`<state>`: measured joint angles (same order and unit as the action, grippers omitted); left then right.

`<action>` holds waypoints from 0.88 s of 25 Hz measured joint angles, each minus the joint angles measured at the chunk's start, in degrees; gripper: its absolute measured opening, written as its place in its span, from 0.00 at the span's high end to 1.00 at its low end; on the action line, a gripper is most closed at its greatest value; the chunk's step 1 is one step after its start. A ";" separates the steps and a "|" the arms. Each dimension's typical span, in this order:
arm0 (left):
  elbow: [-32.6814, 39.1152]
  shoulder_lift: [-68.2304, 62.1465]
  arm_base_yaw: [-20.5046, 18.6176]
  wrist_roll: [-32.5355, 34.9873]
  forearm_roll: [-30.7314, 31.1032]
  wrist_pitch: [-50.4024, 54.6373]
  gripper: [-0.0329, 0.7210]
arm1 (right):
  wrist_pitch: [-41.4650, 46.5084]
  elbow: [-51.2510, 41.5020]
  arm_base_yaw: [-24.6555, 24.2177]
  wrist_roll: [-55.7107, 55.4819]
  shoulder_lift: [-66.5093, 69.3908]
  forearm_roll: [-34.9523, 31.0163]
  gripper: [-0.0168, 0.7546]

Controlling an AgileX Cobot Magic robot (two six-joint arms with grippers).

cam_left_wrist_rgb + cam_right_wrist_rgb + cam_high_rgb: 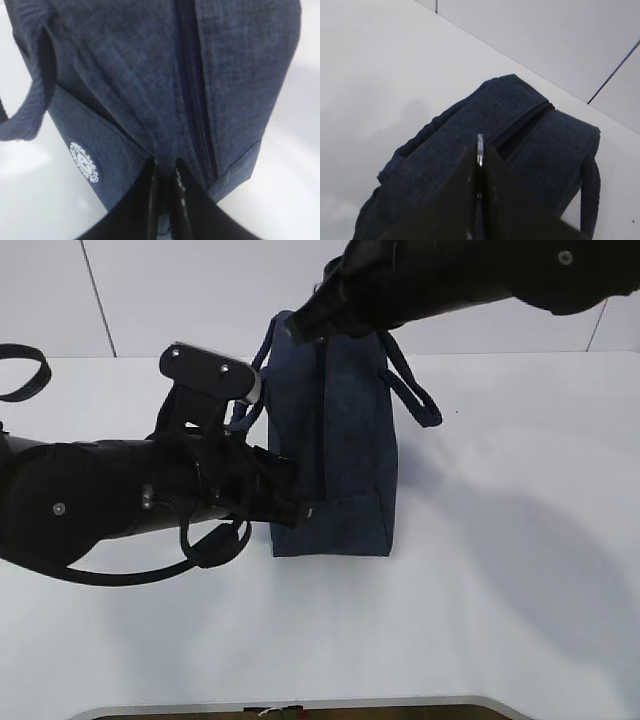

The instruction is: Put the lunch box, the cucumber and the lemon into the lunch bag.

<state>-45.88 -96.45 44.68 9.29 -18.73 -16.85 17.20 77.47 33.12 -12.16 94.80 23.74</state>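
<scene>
Jaws, left gripper: two glossy black tapered fingers lying pressed together with only a hairline slit between them, tips resting against the near end of the lunch bag beside the zipper; whether a fold of cloth is being pinched there cannot be told.

Jaws, right gripper: matte black fingers clenched on a thin silvery metal piece that is standing edge-on between the tips, over the far end of the bag's top.

Lunch bag: dark navy woven fabric with a denim-like grain, boxy and soft-sided, sitting upright near the middle of the white table. A darker zipper is running lengthwise along its top and appearing closed in the left wrist view. Two flat fabric loop handles are drooping, one to each side. A small round white logo is showing on one side panel near the bottom corner.

Arms: black, smooth-cased, the left one reaching in low from the left, the right one coming in from the upper right
</scene>
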 joint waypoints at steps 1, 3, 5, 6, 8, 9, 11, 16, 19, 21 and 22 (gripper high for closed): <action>0.00 0.00 0.00 0.00 -0.11 -0.08 0.96 | -1.02 0.00 0.00 0.00 0.30 0.00 0.97; 0.10 0.00 0.00 0.00 -0.11 -0.13 0.96 | -2.44 0.00 0.00 0.00 1.24 0.05 0.97; 0.22 0.00 0.00 0.00 -0.11 -0.13 0.96 | -3.94 0.00 0.00 -0.12 2.45 0.20 0.97; 0.34 0.00 0.00 0.00 -0.11 -0.02 0.96 | -4.76 0.00 0.00 -0.12 2.91 0.20 0.97; 0.34 0.00 0.00 0.00 -0.11 -0.02 0.96 | -6.76 0.00 -0.09 -0.34 3.31 0.28 0.97; 0.34 0.00 0.00 0.00 -0.11 -0.02 0.96 | -7.53 0.00 -0.23 -0.34 3.31 0.28 0.97; 0.34 0.00 0.00 0.00 -0.11 -0.13 0.96 | -9.31 0.00 -0.76 -0.40 3.39 0.28 0.97; 0.34 0.00 0.00 0.00 0.00 -0.25 0.96 | -11.15 0.00 -3.90 -0.55 3.39 -0.99 0.97; 0.34 0.00 0.00 0.00 0.25 -0.57 0.96 | -12.23 0.00 -4.74 -0.55 3.64 -1.91 0.97; 0.34 0.00 0.00 0.00 0.35 -0.57 0.96 | -13.17 0.00 -4.96 -0.55 4.18 -2.18 0.97; 0.34 0.00 0.00 0.00 0.35 -0.57 0.96 | -13.83 0.00 -4.99 -0.55 4.43 -2.29 0.97</action>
<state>-45.55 -96.45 44.68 9.29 -18.38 -17.42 3.37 77.47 28.13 -12.71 99.23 21.46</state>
